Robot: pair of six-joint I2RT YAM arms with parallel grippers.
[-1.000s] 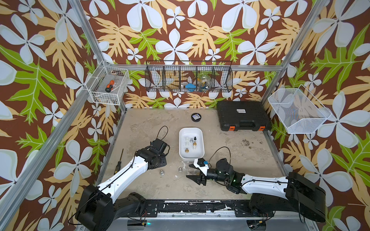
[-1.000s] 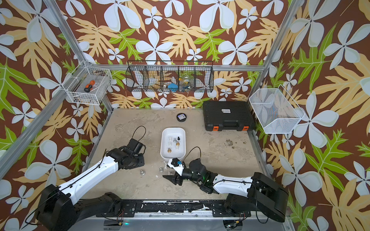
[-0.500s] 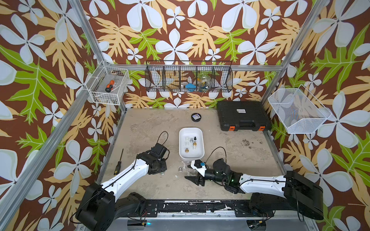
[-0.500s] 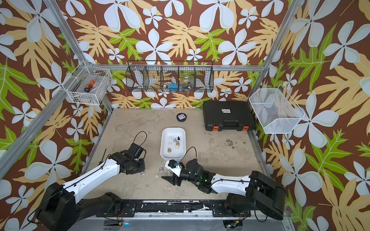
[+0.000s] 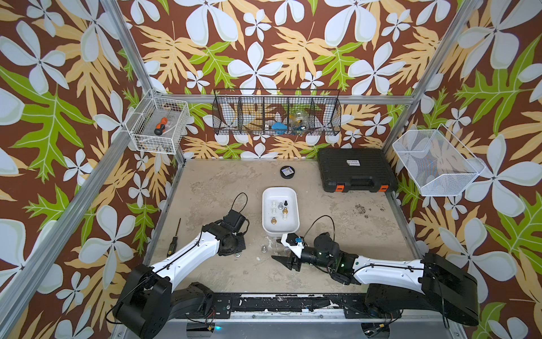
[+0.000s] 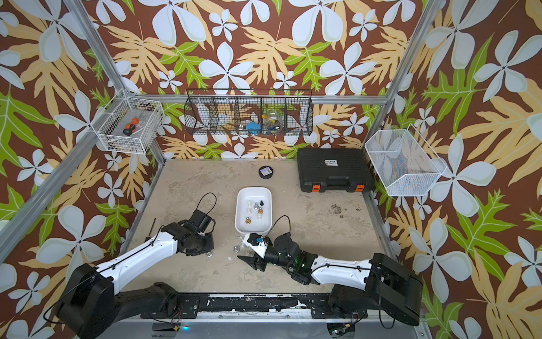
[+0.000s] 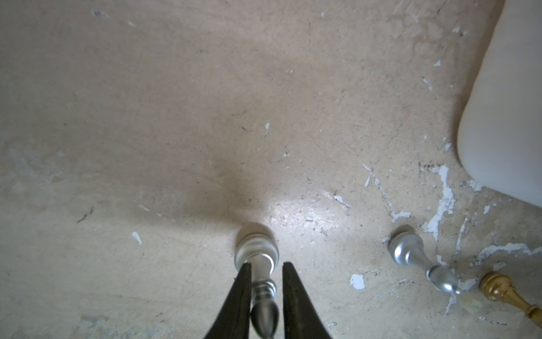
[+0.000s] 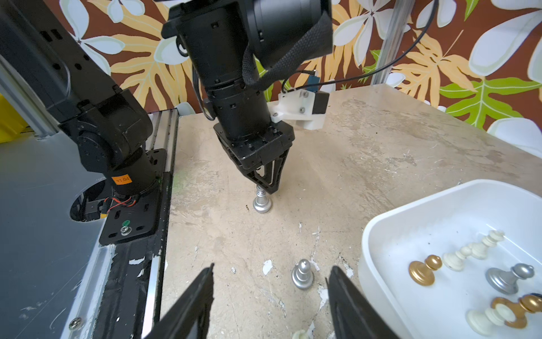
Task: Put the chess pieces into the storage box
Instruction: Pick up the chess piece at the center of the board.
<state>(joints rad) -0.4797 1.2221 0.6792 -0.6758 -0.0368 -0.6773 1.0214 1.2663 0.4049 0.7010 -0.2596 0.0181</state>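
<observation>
My left gripper [image 7: 265,268] points straight down at the worn beige table top [image 5: 211,187]. Its two black fingers [image 7: 240,293] stand on both sides of the neck of a small silver metal chess piece with a drop-shaped top [image 7: 256,249]. The jaws are narrow, but a thin gap shows between one finger and the piece, so they are not closed on it. The piece stands upright with its round base on the table, in the front part, to the left of the box. In both top views my own wrist hides most of it.

My right gripper [image 8: 272,267] is well above the table, with the jaws wide apart and nothing held between them. Just ahead of them, in line with the space between the two fingers, stands a second silver chess piece [image 8: 302,274]. It is upright and touches neither finger. In the left wrist view a gold chess piece [image 7: 504,293] shows just beside it, but I cannot tell if that one stands or lies.

The white shallow plastic storage box with rounded corners [image 5: 280,190] sits in the middle of the table, just beyond my right gripper. Inside it are several chess pieces [image 5: 284,210] in gold, silver, cream-white and black.

At the back of the table are a black round puck with a label [image 5: 286,171] and a black hard case with orange latches [image 5: 356,170], both well apart from my grippers.
</observation>
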